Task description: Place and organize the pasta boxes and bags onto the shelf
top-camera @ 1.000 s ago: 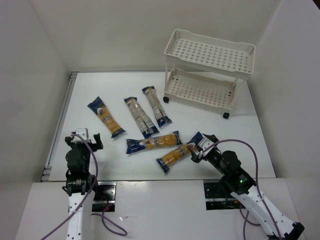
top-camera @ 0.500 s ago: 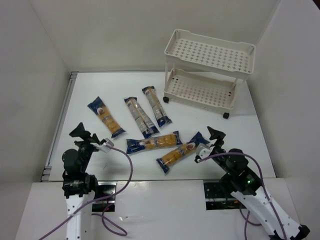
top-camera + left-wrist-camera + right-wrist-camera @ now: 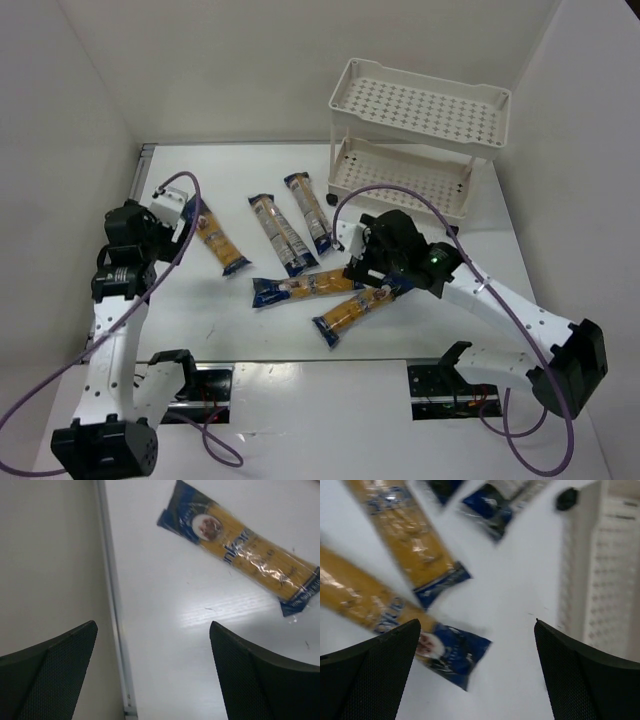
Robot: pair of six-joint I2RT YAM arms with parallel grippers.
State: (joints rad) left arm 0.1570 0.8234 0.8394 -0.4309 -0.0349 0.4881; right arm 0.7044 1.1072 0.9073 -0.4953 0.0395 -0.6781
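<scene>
Five pasta bags with dark blue ends lie flat on the white table: a left one (image 3: 213, 237), two angled ones (image 3: 278, 232) (image 3: 312, 213), and two near ones (image 3: 306, 285) (image 3: 350, 312). The cream two-tier shelf (image 3: 415, 140) stands at the back right with both trays bare. My left gripper (image 3: 160, 225) is open and empty above the table's left edge. In its wrist view the gripper (image 3: 152, 625) sits short of the left bag (image 3: 240, 545). My right gripper (image 3: 362, 258) is open and empty above the near bags' right ends. In its wrist view the gripper (image 3: 477, 622) hangs over a blue bag end (image 3: 452, 650).
A metal rail (image 3: 114, 605) runs along the table's left edge beside the left wall. White walls enclose the table on three sides. The shelf's side (image 3: 605, 580) and a black wheel (image 3: 567, 499) show to the right of my right gripper.
Both arms have lifted from near the front edge and reached out over the table, the left toward the left bag, the right over the near bags. The bags have not moved.
</scene>
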